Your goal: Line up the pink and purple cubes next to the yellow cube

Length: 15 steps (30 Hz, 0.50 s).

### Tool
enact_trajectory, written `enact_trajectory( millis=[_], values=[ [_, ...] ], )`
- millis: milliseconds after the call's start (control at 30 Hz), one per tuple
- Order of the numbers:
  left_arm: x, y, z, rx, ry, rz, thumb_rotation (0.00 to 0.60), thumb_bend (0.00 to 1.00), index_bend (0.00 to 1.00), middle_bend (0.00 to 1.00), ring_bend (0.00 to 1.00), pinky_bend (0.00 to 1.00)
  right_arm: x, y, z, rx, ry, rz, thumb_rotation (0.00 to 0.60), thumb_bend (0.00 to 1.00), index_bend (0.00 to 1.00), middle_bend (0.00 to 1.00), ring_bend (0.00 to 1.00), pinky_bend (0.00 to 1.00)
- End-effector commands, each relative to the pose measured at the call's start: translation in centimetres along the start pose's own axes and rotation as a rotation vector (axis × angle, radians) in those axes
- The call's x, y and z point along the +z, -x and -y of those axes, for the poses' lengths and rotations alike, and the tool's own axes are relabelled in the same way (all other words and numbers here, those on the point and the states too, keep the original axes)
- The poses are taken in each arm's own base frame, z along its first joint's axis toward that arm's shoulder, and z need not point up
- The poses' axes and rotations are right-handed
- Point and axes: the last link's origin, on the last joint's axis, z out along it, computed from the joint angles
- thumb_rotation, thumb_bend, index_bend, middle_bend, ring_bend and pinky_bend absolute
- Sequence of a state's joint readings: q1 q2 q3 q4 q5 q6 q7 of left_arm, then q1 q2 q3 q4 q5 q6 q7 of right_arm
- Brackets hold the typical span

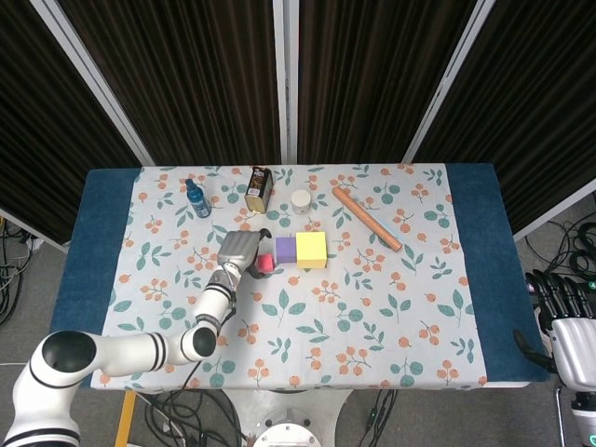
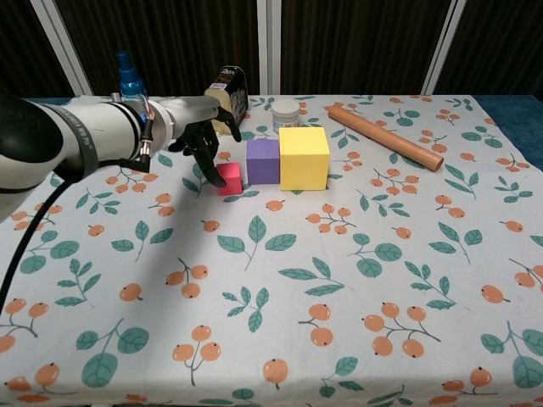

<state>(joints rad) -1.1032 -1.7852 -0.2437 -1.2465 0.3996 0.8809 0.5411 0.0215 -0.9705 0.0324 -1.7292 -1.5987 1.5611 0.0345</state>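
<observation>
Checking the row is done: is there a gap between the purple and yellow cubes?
No, the purple cube sits flush against the yellow cube.

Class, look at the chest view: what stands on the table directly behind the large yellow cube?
Behind the yellow cube stands a small white lidded jar. The cube covers the jar's base, so its lower part cannot be seen there.

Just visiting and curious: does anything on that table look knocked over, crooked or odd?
Nothing looks spilled or damaged. The brown carton leans, and the pink cube sits slightly apart from the purple cube.
</observation>
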Motion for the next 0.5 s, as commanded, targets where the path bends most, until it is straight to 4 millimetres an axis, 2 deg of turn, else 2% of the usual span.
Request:
enact_trajectory(
  millis=[33,133,500],
  values=[
    [0.1,0.2,-0.3,0.027,0.006,-0.012,0.600,0.06,0.21,0.82,0.83,0.88,0.0,0.0,0.0,0.000,0.000,0.000,0.600,0.23,0.00,0.01,0.00,0.02],
    [0.2,0.5,-0.5,0.033,0.007,-0.025,0.600,0.06,0.18,0.82,0.83,0.88,0.0,-0.1,0.0,-0.001,0.002,-0.002,0.600,0.23,0.00,0.01,0.00,0.02],
    [0.9,1.4,-0.9,0.142,-0.008,-0.066,0.600,0.05,0.16,0.83,0.83,0.88,-0.1,-0.2,-0.1,-0.004,0.009,-0.004,0.600,0.22,0.00,0.01,0.00,0.02]
  ],
)
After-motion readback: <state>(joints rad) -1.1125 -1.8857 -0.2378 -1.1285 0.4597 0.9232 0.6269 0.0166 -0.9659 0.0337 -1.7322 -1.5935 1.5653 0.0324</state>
